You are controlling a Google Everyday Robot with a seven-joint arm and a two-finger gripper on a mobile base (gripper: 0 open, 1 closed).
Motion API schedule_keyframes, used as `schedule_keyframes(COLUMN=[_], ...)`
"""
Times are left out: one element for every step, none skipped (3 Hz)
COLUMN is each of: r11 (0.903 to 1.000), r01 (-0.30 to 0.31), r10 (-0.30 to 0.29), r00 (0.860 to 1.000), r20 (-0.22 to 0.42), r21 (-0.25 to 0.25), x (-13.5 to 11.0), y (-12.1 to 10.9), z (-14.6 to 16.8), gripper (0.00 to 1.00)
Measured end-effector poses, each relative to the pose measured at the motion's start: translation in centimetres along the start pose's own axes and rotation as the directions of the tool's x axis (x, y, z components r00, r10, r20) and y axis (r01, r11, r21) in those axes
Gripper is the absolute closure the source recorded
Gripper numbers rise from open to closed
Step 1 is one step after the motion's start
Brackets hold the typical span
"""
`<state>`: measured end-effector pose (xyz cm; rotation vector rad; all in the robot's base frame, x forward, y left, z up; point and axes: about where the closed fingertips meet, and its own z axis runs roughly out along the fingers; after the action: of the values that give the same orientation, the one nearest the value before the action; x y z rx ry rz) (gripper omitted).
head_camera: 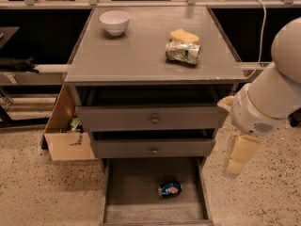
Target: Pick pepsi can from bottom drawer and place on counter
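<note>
Pepsi can (pixel 170 189) | seen lying on its side in open bottom drawer (pixel 136 208) | counter (pixel 136 60) taken up by bowl (pixel 115 21), sponge (pixel 184 36), snack bag (pixel 182 52) | gripper (pixel 237 161) held right of drawers; it is open and empty

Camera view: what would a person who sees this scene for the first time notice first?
The big pale arm at the right edge draws the eye first, its gripper hanging beside the cabinet, level with the lower drawers. Next is the pepsi can lying on its side in the open bottom drawer. The counter holds a white bowl back left and a foil snack bag at right.
</note>
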<state>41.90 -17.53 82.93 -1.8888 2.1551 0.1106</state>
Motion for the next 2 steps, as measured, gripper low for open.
schedule_keyframes(r11=[1.0000,0.9997], r01=[0.000,0.017], r10=[0.000,-0.017], r00=[1.000,1.000], r20=[-0.003,0.004], r21=[-0.006,-0.018], x=[0.1,0.3], y=[0.3,0.4], z=[0.4,2.2], gripper=[0.00,0.00])
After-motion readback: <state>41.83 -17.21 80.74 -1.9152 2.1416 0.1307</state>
